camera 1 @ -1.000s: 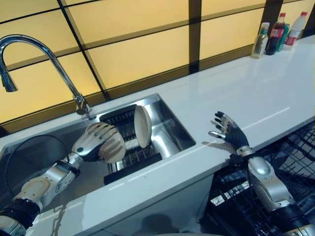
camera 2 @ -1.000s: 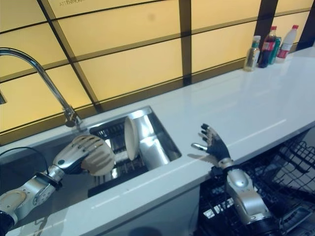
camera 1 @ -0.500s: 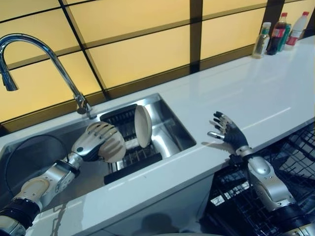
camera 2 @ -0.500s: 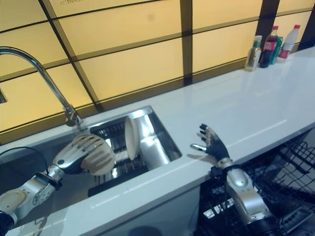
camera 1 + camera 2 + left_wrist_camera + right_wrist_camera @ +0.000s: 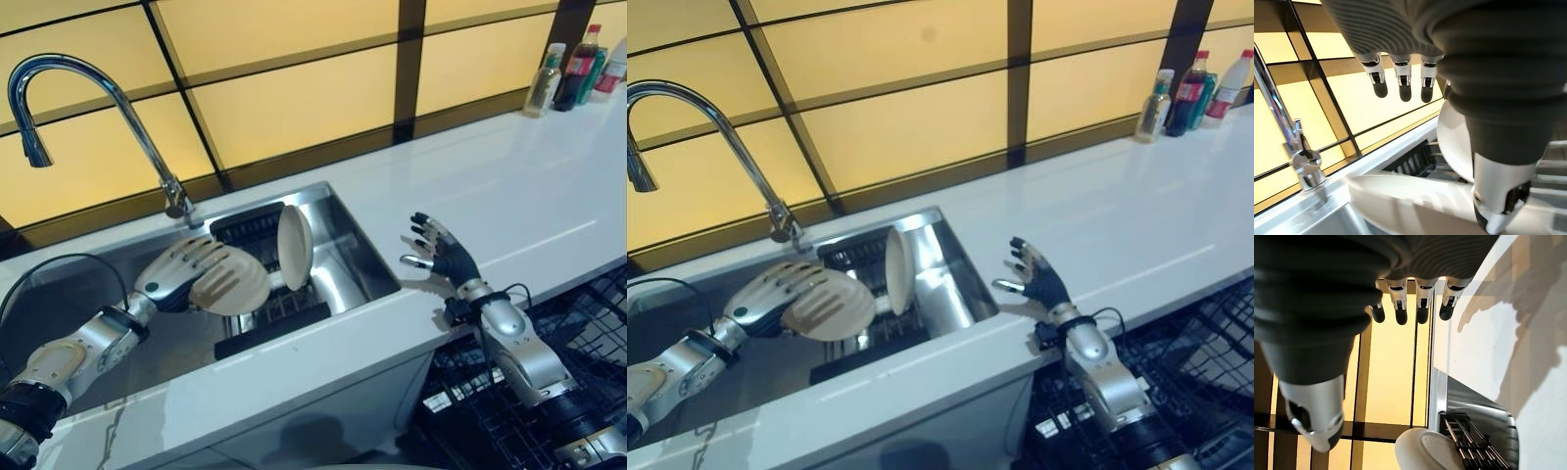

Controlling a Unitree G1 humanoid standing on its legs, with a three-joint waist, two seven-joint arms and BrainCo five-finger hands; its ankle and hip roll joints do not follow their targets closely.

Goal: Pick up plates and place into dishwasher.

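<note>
The left robot hand [image 5: 181, 277] is open at a plate [image 5: 230, 285] over the sink [image 5: 353, 255], near a second plate [image 5: 294, 246] standing in the rack [image 5: 279, 308], risking a knock, while the right robot hand [image 5: 441, 259] is hovering spread, holding nothing, above the tabletop [image 5: 509, 186].

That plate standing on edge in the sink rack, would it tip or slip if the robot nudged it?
Probably. The standing plate balances on its rim in the dark rack, so a sideways push may topple it. Its glossy surface looks slippery and breakable. The left hand is open at another plate beside it.
</note>
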